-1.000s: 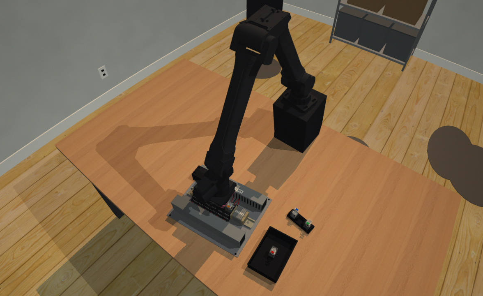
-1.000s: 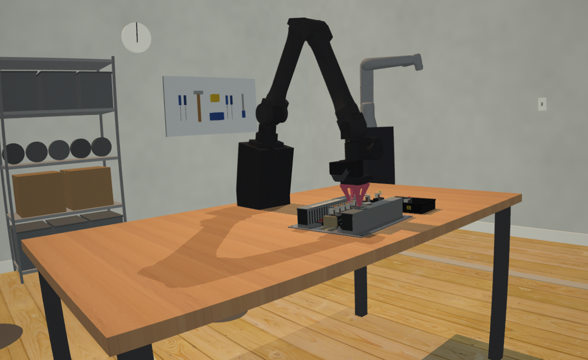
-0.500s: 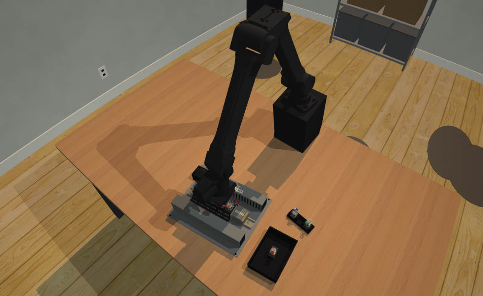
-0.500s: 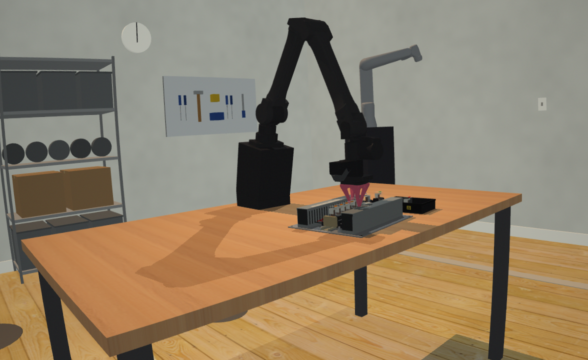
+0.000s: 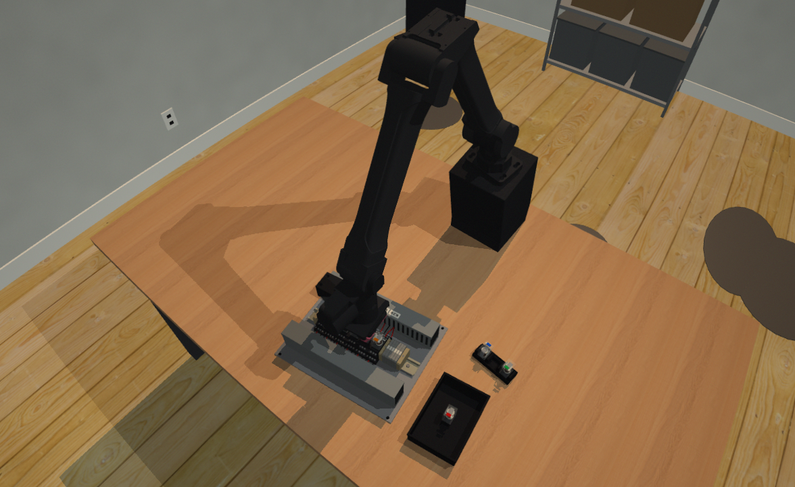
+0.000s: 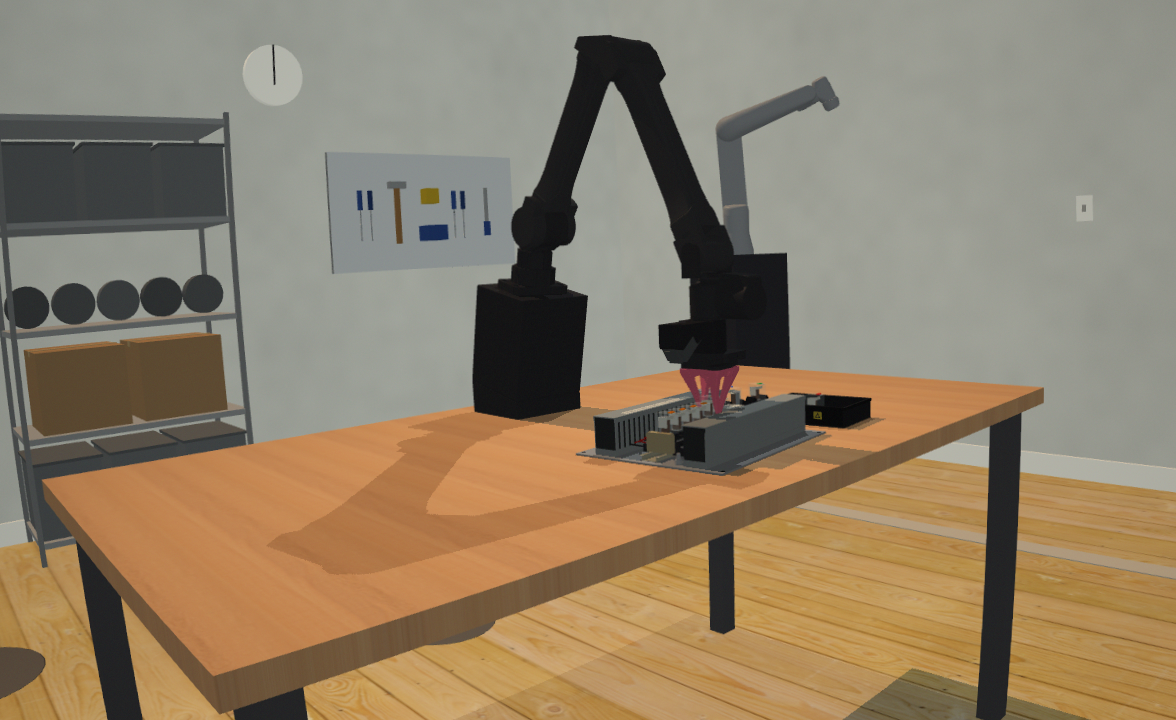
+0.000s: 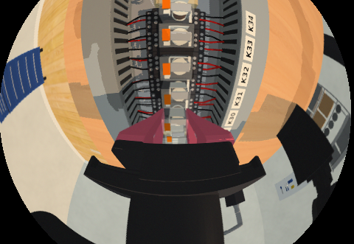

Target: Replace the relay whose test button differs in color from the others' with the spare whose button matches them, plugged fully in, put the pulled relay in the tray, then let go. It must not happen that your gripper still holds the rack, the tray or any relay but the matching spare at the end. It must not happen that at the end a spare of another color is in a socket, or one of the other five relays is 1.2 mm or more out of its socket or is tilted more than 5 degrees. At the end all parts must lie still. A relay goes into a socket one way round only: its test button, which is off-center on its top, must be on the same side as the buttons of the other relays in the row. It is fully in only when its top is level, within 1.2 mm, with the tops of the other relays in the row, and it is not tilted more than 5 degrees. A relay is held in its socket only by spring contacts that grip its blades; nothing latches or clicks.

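Observation:
My gripper (image 7: 175, 112) (image 6: 710, 399) stands upright over the relay row on the grey panel (image 5: 351, 378) (image 6: 740, 431). Its pink fingers are shut on a relay with an orange button (image 7: 169, 129) at the near end of the row. Four relays further along the row (image 7: 176, 37) also show orange buttons on their left side. One relay with an orange button (image 5: 379, 340) shows beside the wrist in the top view. A relay with a red button (image 5: 449, 414) lies in the black tray (image 5: 429, 437). How deep the held relay sits is hidden by the fingers.
A black spare holder (image 5: 495, 363) right of the panel carries a blue-button relay (image 5: 485, 350) and a green-button relay (image 5: 507, 366). The arm's black base block (image 5: 491, 193) stands at the back of the table. Grey wire ducts flank the relay row.

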You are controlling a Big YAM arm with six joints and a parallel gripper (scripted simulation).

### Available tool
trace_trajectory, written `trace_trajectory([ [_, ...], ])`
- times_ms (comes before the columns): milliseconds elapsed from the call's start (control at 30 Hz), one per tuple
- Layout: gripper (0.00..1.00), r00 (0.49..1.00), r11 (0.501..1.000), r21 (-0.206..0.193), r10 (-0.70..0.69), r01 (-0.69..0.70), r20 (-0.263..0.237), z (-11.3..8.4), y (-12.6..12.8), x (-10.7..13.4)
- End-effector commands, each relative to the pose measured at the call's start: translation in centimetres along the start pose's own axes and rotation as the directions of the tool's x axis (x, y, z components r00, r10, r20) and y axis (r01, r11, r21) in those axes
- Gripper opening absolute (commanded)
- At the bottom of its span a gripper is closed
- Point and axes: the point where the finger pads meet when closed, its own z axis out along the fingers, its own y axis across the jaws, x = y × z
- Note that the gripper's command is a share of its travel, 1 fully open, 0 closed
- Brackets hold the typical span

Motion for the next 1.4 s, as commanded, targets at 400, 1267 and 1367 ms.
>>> trace_trajectory([
  [400,0.0,1.0,0.999,-0.033,0.005,-0.005,0.006,-1.37,1.3,-0.03],
  [1267,0.0,1.0,1.0,-0.029,0.005,-0.005,0.005,-0.9,1.22,-0.02],
  [1367,0.0,1.0,1.0,-0.027,0.005,-0.005,0.005,-0.67,1.17,-0.01],
])
